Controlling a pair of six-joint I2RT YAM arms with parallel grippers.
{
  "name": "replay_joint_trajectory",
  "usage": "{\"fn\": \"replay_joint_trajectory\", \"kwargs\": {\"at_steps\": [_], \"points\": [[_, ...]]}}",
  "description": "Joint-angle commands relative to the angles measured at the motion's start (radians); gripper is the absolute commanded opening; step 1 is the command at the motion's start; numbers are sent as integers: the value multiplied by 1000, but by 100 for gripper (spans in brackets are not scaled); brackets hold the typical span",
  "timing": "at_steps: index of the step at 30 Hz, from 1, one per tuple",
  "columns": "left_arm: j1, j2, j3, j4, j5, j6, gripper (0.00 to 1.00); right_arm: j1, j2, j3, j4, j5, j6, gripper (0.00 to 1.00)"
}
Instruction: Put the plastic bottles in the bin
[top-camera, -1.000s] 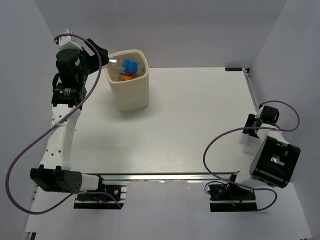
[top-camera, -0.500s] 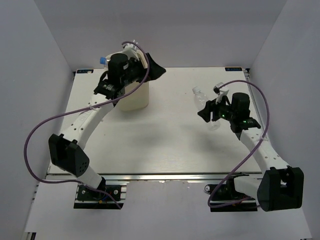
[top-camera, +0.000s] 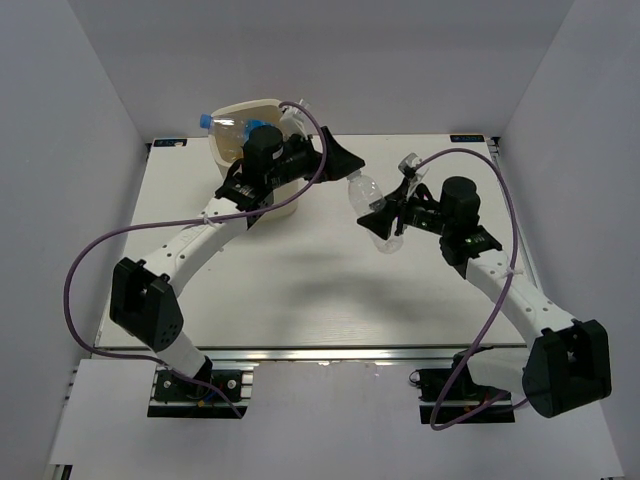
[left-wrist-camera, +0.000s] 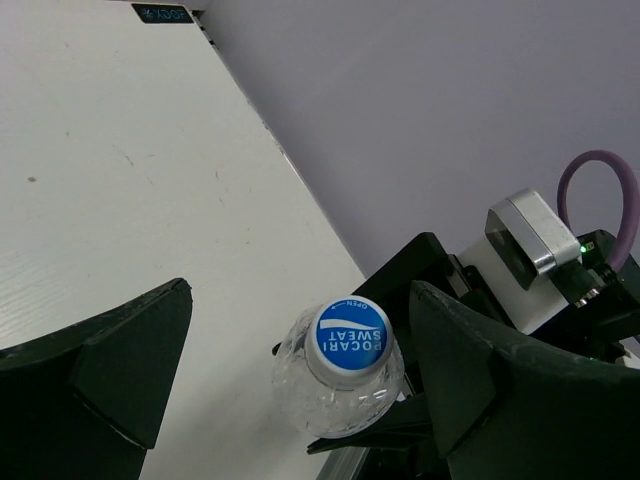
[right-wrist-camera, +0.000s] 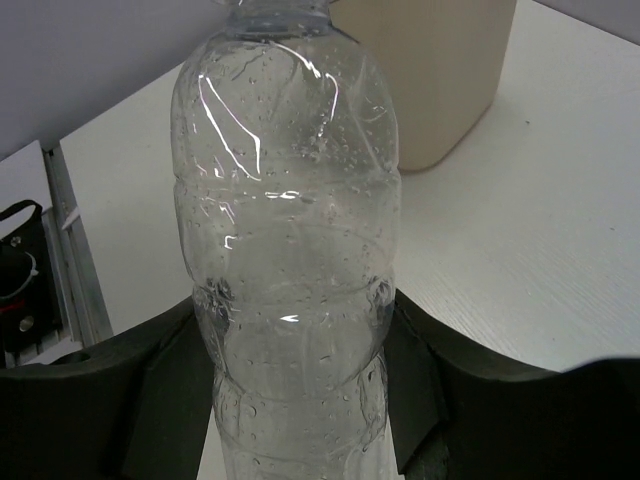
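The bin is seen at the far left of the table, close to the table's back edge and the rear wall. Its front is largely hidden by the left arm. Wide bare tabletop is left in the middle and along the near edge. The table is closed in by side walls on the left and right.

A clear bottle is clamped in the right gripper and held above the far middle of the table, to the right of the bin and apart from it. In the right wrist view the gripper's fingers are pressed against both sides of the bottle's lower body. The bottle's long axis is tilted, with the base toward the near right and the neck toward the far left, so the blue cap is pointed at the left gripper.

That gripper is held with its jaws spread wide and the cap between them, just right of the bin's rim; no contact is shown. In the left wrist view the cap is faced almost straight at the camera and framed between the two dark finger pads.

A second bottle is laid at the bin's rim. Its long axis is run left to right, and its capped end juts past the rim's left side.
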Motion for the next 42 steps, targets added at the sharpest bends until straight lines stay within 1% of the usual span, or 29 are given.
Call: {"fn": "replay_joint_trajectory", "kwargs": {"at_steps": [1,5,6,7,8,9,10,12,13,14,15,16,18,19,22,23,25,26,28,29,30,33,34,35,36,37,39,42], "points": [[-13,-1,-14,49,31,-5,98,23,20,81,83,-6,44,34],[-23,-3,-24,53,7,4,98,34,54,120,89,-4,67,33],[-25,-4,-22,48,-3,10,96,35,54,118,111,-13,73,33],[-25,-3,-19,25,-36,24,86,41,52,118,115,-19,76,33],[-25,-1,-15,14,-55,29,78,46,48,117,126,-27,76,33],[-25,0,-13,5,-79,35,59,51,46,115,123,-47,67,33],[-25,0,-10,2,-88,38,50,51,46,118,114,-47,60,33],[-25,-1,-4,0,-96,47,37,51,44,123,65,-40,44,36],[-25,-3,-1,0,-102,47,31,51,43,127,45,-36,24,41],[-25,-4,4,-3,-111,52,17,52,41,129,28,-24,24,57],[-23,-6,10,-7,-119,61,9,52,38,132,13,6,23,69],[-23,-12,27,-22,-136,64,0,52,35,137,-18,16,15,89],[-20,-14,54,-30,-209,75,0,52,25,149,-44,34,13,89],[-16,-9,89,-73,-228,87,0,52,20,155,-73,31,7,89],[30,8,149,-101,-254,82,0,52,-8,173,-118,25,-31,89],[71,23,201,-111,-251,79,0,51,-23,173,-145,20,-51,89],[119,39,254,-125,-233,49,0,51,-43,161,-161,23,-59,89],[171,46,292,-121,-222,35,0,51,-61,155,-174,45,-66,89],[220,45,314,-104,-230,-3,0,51,-90,126,-176,71,-74,89],[263,40,317,-92,-251,-10,0,49,-98,117,-182,98,-74,89],[282,25,308,-69,-332,-14,0,51,-106,112,-193,114,-82,89],[346,-3,274,-40,-508,-19,0,49,-126,110,-236,166,-102,90],[363,-7,263,-3,-589,-25,0,51,-130,109,-237,175,-102,89],[401,-10,251,14,-611,-36,0,51,-132,106,-268,197,-102,89],[415,-15,239,25,-636,-66,0,51,-135,101,-273,204,-102,89],[429,-23,204,67,-673,-69,0,51,-135,91,-279,211,-102,89],[447,-23,171,95,-710,-79,0,51,-134,83,-285,233,-102,89],[474,0,156,109,-688,-103,0,51,-121,83,-296,255,-135,89]]}}
